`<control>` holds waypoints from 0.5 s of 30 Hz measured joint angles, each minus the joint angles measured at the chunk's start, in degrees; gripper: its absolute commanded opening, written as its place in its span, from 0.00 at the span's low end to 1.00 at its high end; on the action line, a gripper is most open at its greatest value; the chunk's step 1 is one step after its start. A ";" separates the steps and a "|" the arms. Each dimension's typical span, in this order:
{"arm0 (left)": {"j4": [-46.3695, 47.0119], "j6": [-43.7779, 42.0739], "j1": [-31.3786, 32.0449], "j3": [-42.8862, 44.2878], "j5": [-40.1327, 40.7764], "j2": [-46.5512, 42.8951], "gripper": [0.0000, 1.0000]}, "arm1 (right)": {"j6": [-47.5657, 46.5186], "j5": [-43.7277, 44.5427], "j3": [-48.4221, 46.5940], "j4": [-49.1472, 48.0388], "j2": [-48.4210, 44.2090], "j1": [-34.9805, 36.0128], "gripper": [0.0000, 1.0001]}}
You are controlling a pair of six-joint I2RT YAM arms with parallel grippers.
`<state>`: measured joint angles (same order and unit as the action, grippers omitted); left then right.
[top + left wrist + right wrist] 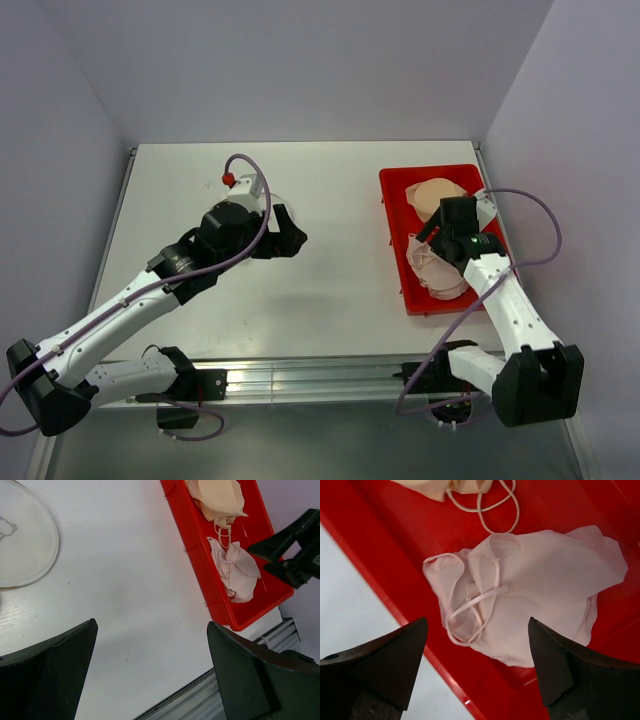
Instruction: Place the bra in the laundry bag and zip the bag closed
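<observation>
The pale pinkish-beige bra (545, 590) lies crumpled in the near half of the red tray (365, 545), straps on its left side. It also shows in the top view (437, 270) and the left wrist view (237, 570). My right gripper (477, 625) is open just above it, one finger on each side, not touching; it shows in the top view (438, 243). The white round mesh laundry bag (22, 540) lies flat on the table at the back left, mostly hidden under my left wrist in the top view (271, 201). My left gripper (151, 624) is open and empty above bare table beside the bag (293, 235).
A darker tan-peach bra (438, 195) lies in the far half of the red tray (395, 235), also seen in the left wrist view (217, 497). A small red cable connector sits on the left wrist. The tray stands near the table's right edge.
</observation>
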<state>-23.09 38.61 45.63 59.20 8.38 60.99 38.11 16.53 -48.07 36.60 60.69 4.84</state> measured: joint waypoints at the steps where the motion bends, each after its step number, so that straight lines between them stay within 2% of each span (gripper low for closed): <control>1: 0.26 0.00 0.00 0.00 -0.28 0.02 0.98 | 0.37 0.68 -0.31 -0.13 1.79 -0.02 0.86; 2: 0.44 0.00 0.00 0.00 -0.59 0.02 0.98 | 0.68 1.31 -0.70 -0.13 2.95 -0.02 0.86; 4: 1.11 0.00 0.00 0.00 -0.90 0.02 0.99 | 1.22 3.13 -1.79 -0.39 6.01 -0.20 0.78; 15: 1.88 -0.04 0.00 -0.74 -0.96 -0.52 0.99 | 1.88 6.97 -4.04 -3.74 16.33 -2.49 0.76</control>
<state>-21.21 38.57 45.63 58.46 7.42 60.47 39.99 23.51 -52.12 32.86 77.01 2.35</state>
